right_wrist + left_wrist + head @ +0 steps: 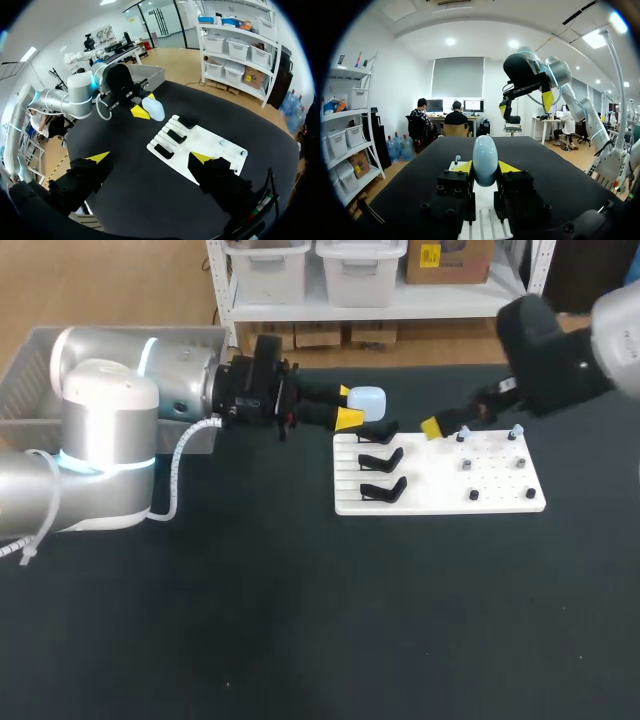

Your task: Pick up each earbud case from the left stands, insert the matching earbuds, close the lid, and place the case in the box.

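Note:
A pale blue earbud case (367,400) hangs above the table just beyond the far left corner of the white board (440,502), and my left gripper (349,406) is shut on it. In the left wrist view the case (485,159) stands upright between the yellow tips. Three black stands (381,459) line the board's left side, all bare. Small earbuds (462,436) sit on pegs on its right half. My right gripper (447,424) hovers over the board's far edge, open and holding nothing. From the right wrist, its gripper (150,159) looks down on the board (207,145) and the case (153,109).
A grey box (25,365) stands at the table's far left, behind my left arm. Several small pegs (474,496) dot the board's right half. The dark tabletop (330,620) stretches in front of the board.

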Robot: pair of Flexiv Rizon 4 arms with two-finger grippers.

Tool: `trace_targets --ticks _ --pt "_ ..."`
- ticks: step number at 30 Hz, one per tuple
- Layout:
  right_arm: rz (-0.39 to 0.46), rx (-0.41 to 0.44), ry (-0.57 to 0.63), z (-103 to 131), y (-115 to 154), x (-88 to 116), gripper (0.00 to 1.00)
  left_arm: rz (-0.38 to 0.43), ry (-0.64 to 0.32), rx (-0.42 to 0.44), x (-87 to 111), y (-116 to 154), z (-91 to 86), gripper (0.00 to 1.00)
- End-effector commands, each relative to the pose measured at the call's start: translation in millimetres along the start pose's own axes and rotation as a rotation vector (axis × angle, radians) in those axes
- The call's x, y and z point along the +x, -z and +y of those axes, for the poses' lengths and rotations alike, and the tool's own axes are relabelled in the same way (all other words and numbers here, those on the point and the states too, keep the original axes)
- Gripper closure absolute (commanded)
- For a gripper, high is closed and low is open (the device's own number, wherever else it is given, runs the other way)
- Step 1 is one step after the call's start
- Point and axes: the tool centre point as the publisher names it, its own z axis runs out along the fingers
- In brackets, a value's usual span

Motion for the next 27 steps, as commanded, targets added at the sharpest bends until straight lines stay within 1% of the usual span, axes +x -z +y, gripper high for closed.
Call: trace_targets --ticks 1,11,20,27 --pt "0.015 0.006 -0.001 7 -16 -8 0.0 -0.001 -0.001 -0.002 0.4 0 -0.1 1.0" --pt "0.041 0.003 0.001 18 -43 -23 0.0 -0.001 -0.001 -0.002 0.4 0 -0.1 1.0" --pt "0.064 0.022 -0.009 16 -63 -32 0.0 -0.001 -0.001 -0.002 0.4 0 -0.1 1.0" --pt "0.087 0.037 -0.025 9 -75 -34 0.0 -0.001 -0.001 -0.002 0.4 0 -0.1 1.0"
